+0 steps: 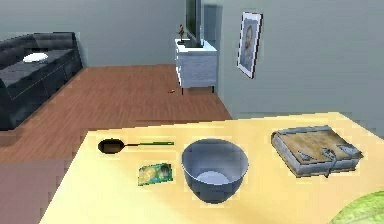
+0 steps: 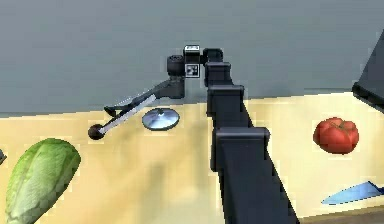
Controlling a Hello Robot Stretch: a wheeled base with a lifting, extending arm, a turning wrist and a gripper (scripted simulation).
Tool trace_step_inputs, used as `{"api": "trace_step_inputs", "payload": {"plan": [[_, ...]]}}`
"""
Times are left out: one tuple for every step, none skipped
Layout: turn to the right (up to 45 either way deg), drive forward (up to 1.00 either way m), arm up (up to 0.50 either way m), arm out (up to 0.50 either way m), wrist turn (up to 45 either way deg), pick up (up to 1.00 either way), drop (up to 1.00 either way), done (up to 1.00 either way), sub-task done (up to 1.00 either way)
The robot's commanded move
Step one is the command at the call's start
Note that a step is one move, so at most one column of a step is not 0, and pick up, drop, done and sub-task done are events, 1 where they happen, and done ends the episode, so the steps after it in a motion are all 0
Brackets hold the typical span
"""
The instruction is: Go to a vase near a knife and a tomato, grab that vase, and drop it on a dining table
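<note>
In the arm side view the dark arm (image 2: 235, 130) reaches out over a yellow tabletop (image 2: 150, 180). Its gripper (image 2: 100, 128) points left and down, with thin fingers (image 2: 130, 108) ending at a black tip. A grey round disc-like thing (image 2: 160, 120) lies on the table just by the fingers, so I cannot tell whether the gripper holds anything. A red tomato (image 2: 336, 134) sits on the table at the right. A knife (image 2: 352, 192) with a blue handle lies at the bottom right.
A green lettuce (image 2: 40, 178) lies at the arm side view's bottom left. The forward view has the yellow table (image 1: 100, 195) with a grey bowl (image 1: 214, 168), a black pan (image 1: 112, 146), a small green packet (image 1: 154, 174) and an old book (image 1: 318, 150). Beyond are a dark sofa (image 1: 35, 70) and a white cabinet (image 1: 196, 62).
</note>
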Motion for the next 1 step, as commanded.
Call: {"api": "trace_step_inputs", "payload": {"plan": [[0.0,0.00,0.00,0.00,45.0,0.00,0.00,0.00,0.00]]}}
